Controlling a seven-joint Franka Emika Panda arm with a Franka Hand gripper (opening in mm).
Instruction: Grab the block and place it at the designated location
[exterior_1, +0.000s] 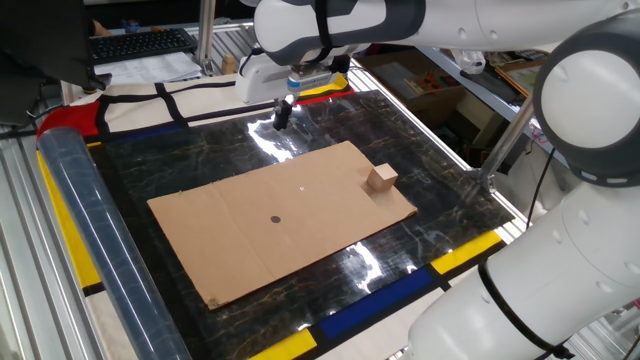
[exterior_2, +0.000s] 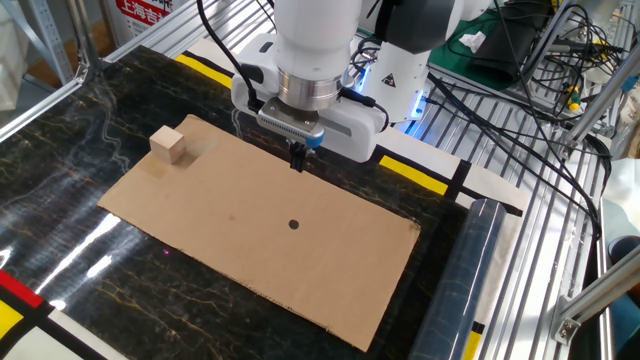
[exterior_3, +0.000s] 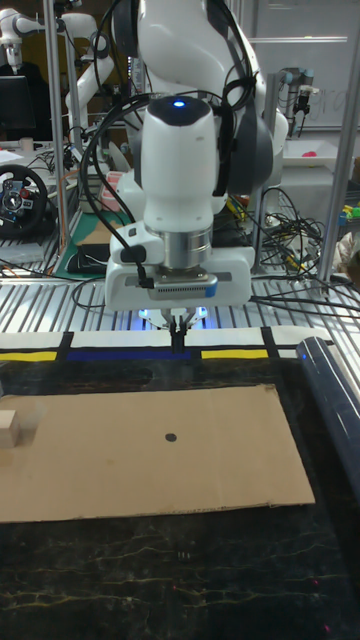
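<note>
Gripper (exterior_2: 297, 158) is closed and empty, well apart from the wooden cube (exterior_2: 168, 145), so I'd open wide, centre over it, then descend straight

I see a glossy black table top (exterior_1: 230, 150) veined with thin gold lines like polished marble, mirroring the lights in white glare. On it lies a matt brown cardboard sheet (exterior_2: 250, 240), smooth, with slightly ragged edges. The block (exterior_1: 380, 179) looks like pale bare wood, unvarnished and dull. The arm's shell (exterior_2: 315, 40) is smooth white plastic with a soft sheen. A shiny dark translucent plastic roll (exterior_1: 85, 220) lies beside the table. Ribbed bare metal rails (exterior_2: 545, 230) look brushed and silvery.
</note>
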